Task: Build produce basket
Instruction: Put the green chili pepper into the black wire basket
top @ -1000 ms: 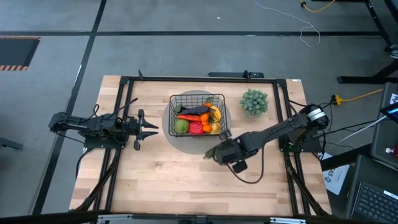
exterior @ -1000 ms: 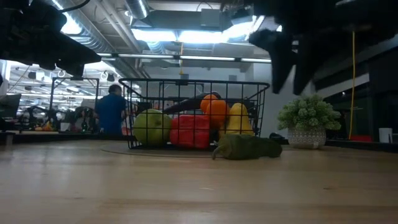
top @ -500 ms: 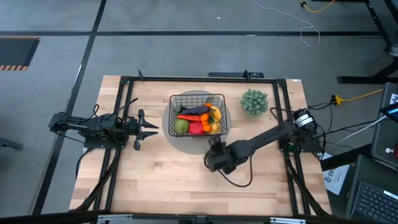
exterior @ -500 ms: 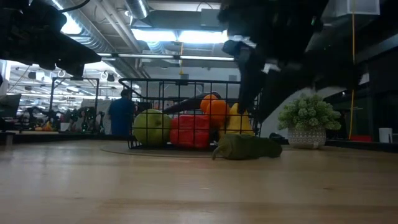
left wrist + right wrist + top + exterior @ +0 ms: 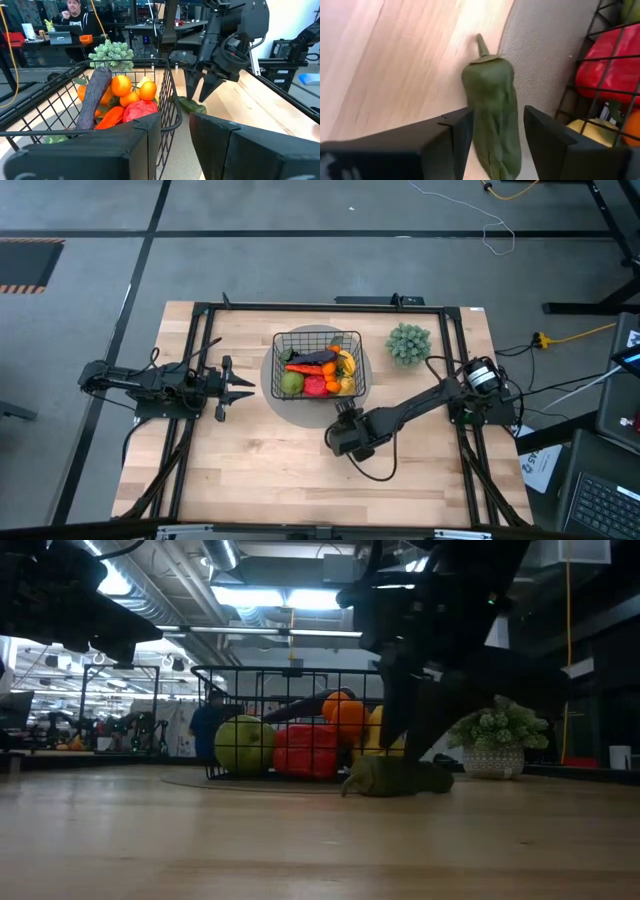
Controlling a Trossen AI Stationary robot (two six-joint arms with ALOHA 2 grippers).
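My right gripper [image 5: 492, 132] has fingers [image 5: 445, 132] spread, straddling the green cucumber [image 5: 492, 107], not clenched. Cucumber lies flat on the surface [image 5: 250, 470] alongside the basket [image 5: 317, 363], stem pointing away from my wrist. Left gripper [image 5: 240, 386] waits, released.

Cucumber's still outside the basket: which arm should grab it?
Right. The right gripper is open, straddling the green cucumber beside the basket; the left gripper waits across the basket.

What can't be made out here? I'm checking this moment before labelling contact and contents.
- Contact: in the right wrist view the right gripper straddles the green cucumber; whether its fingers touch it is unclear.
- High view: the arm covers the cucumber.
- Basket bottom: upper produce hides the lower pieces.
- Low view: the gripper is a backlit silhouette.
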